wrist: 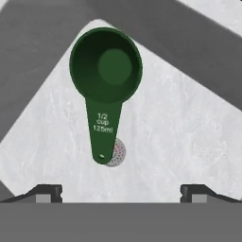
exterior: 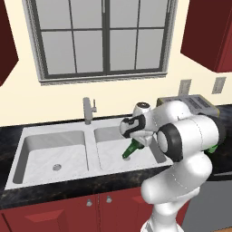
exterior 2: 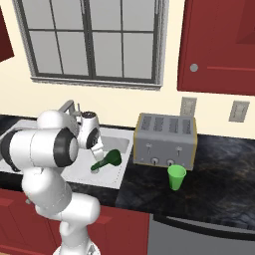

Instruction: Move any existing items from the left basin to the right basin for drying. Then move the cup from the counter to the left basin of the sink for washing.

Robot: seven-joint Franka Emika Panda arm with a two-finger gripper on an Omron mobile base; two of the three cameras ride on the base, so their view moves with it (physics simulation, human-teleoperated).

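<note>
Nearest the hand camera, the gripper stood spread wide with nothing between its tips, poised above the right basin of the sink. Below it a dark green measuring scoop lay on the basin floor, its handle end over the round drain. Farther along the counter, a light-green cup stood upright near the front edge, just before the toaster. The left basin lay beyond the divider.
</note>
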